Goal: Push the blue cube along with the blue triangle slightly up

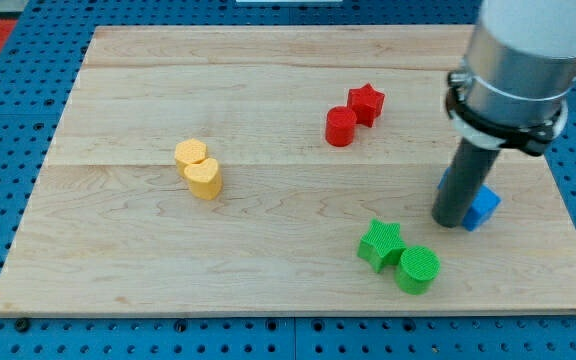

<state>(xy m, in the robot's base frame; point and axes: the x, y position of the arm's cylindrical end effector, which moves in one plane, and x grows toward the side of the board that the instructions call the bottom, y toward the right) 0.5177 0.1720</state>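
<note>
The green cylinder [418, 269] and green star [380, 244] sit nearest the view's bottom. Just above them my tip [450, 222], a bare rod with nothing to open or close, touches the blue cube [484, 207] on its left. The blue triangle [445, 184] is mostly hidden behind the rod. Pushing upward likely means getting below both first.

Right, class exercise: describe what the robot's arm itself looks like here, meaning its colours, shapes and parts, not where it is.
The arm enters from the view's top right as a wide, light grey cylinder. A black ring-shaped collar clamps around its lower edge. Below that hangs a narrower, straight dark grey rod with a round cross-section, ending at my tip. There are no jaws, and no cables or markings are visible.
</note>
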